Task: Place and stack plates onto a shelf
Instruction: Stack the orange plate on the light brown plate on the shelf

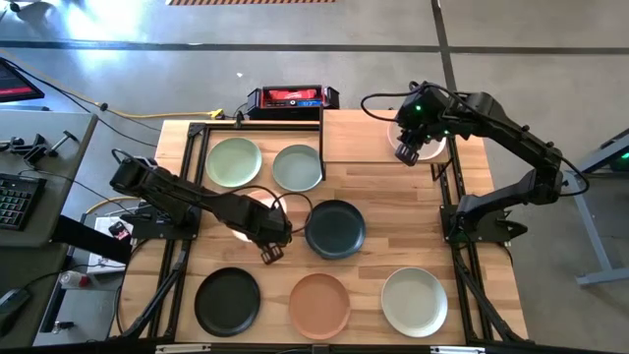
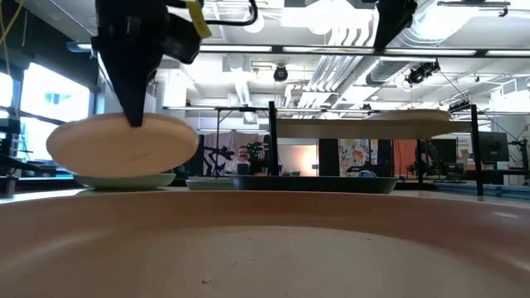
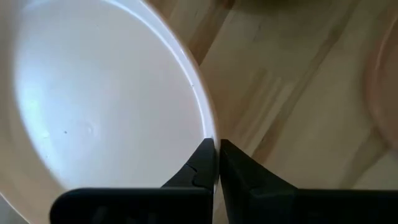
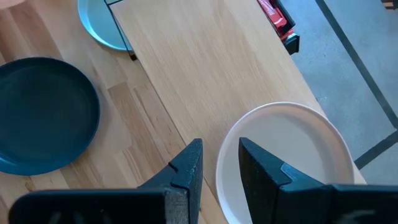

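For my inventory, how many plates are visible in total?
8. Pale green and grey-green at the back; dark teal centre; cream in left gripper; black, terracotta, pale along the front; white on shelf at right gripper.

Bright overhead light, blurred foreground

Eight plates spread over the tabletop and the shelf

The shelf is a light-wood panel at the far side; an off-white plate lies flat near its right end. Beside the shelf sit a pale green plate and a grey-green plate. The dark teal plate lies mid-table. A cream plate is tilted off the surface, pinched at its rim. Along the near edge lie the black plate, terracotta plate and another pale plate.
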`<state>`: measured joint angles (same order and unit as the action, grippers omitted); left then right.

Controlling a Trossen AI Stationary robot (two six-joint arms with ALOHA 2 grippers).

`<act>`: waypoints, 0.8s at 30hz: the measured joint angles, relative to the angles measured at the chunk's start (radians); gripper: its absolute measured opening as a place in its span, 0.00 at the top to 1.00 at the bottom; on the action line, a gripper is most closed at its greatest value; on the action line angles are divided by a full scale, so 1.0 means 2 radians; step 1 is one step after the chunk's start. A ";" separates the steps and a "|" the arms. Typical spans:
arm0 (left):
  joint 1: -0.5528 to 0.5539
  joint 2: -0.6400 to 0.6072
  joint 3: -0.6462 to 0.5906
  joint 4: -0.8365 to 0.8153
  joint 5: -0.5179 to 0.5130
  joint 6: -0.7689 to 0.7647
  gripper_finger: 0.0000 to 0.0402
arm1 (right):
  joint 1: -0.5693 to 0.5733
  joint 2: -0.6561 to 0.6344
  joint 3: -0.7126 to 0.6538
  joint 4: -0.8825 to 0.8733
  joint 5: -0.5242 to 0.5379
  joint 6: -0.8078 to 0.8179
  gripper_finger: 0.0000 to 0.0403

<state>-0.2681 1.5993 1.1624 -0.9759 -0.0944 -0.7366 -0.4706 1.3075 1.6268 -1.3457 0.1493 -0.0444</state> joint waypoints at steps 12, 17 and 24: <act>0.021 0.000 0.000 -0.015 -0.054 0.174 1.00 | 0.000 0.000 0.000 0.004 -0.001 0.001 0.69; 0.033 0.000 0.000 -0.015 -0.079 0.283 1.00 | 0.000 0.000 0.000 0.041 0.000 0.044 0.61; 0.040 -0.001 0.031 -0.041 -0.154 0.409 1.00 | 0.000 0.001 0.000 0.096 -0.005 0.093 0.60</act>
<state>-0.1890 1.5982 1.2236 -1.0580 -0.4026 0.0817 -0.4706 1.3086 1.6268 -1.1534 0.1403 0.1407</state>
